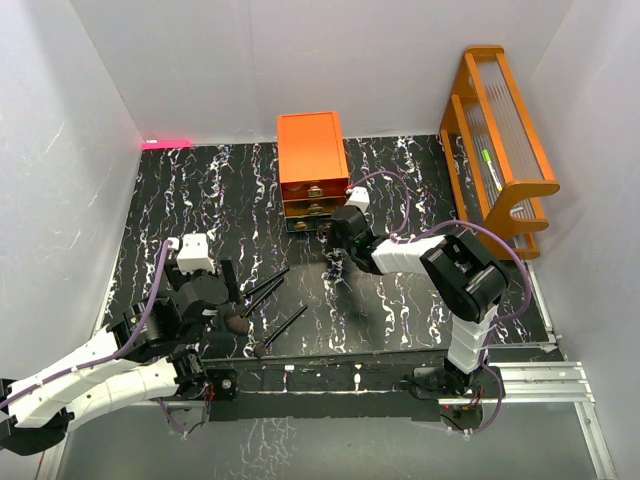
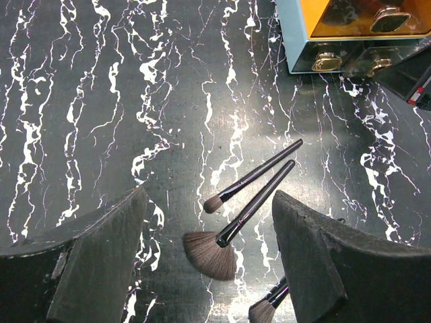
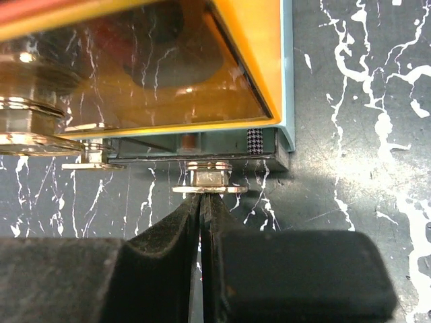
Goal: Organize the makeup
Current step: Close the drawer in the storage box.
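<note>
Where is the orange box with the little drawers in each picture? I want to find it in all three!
Top external: the orange drawer chest stands at the back middle of the black marbled table.
Left wrist: the chest peeks in at the top right corner, front side showing.
Right wrist: the chest fills the upper left, very close up.
Shared landmark: its gold drawer handles show in all three views.
</note>
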You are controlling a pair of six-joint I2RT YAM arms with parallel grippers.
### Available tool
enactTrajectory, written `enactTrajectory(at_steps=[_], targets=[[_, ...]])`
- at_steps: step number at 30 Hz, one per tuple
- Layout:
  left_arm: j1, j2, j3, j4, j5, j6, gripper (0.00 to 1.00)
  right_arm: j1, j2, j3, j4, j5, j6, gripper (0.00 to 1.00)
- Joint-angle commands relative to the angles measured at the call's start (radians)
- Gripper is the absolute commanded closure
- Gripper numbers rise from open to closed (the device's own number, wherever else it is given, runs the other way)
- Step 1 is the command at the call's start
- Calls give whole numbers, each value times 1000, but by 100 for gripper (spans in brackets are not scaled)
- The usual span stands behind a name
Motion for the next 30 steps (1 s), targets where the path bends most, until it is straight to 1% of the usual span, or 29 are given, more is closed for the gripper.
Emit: enactTrajectory(at_steps=[1, 5, 9, 14, 16, 19, 23, 25, 27, 28, 30], targets=[[0, -3, 24, -6, -36, 1, 26, -7, -15, 2, 178, 43, -23, 92], [0, -6, 23, -8, -36, -1, 26, -6, 2, 5, 214, 56, -28, 92], [0, -8, 26, -7, -38, -2, 25, -7, -13, -18, 243, 56, -21, 92], [0, -6, 22, 3, -28, 5, 24, 2, -115, -80, 229, 26, -16, 92], [0, -1, 20, 24, -13, 12, 23, 15, -198, -116, 193, 22, -21, 92], [0, 11, 8, 71, 14, -6, 19, 29, -328, -180, 129, 33, -26, 92], [0, 55, -76, 243, 85, -69, 18, 34, -566, -284, 20, 61, -20, 92], [0, 122, -130, 350, 105, -81, 17, 36, -687, -331, -42, 81, -10, 88], [0, 226, -146, 415, 86, -110, 15, 37, -805, -364, -121, 100, 0, 84], [0, 288, -138, 437, 64, -119, 12, 37, -864, -377, -168, 105, 6, 83], [1, 414, -93, 449, 14, -132, 6, 38, -961, -398, -245, 106, 15, 75]])
